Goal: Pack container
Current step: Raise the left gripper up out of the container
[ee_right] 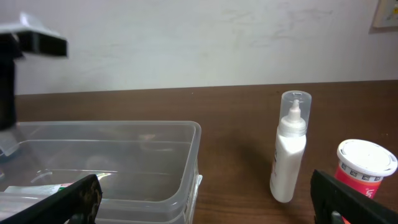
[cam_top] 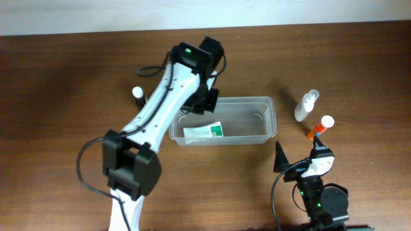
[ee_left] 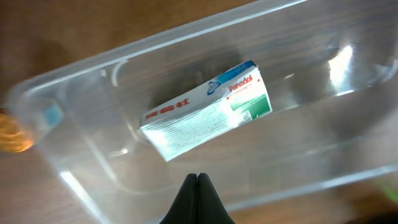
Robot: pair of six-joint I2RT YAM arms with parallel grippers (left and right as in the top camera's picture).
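The clear plastic container lies at the table's middle, and a white-and-green Panadol box lies flat in its left half. My left gripper hangs over the container's left end, shut and empty. The left wrist view looks down past the shut tips of the left gripper onto the box inside the container. My right gripper stands open near the front right, holding nothing. In the right wrist view the right gripper frames the container's corner.
Right of the container, a white spray bottle and an orange bottle with a white cap. A small dark bottle with a white cap stands left of the container, beside the left arm.
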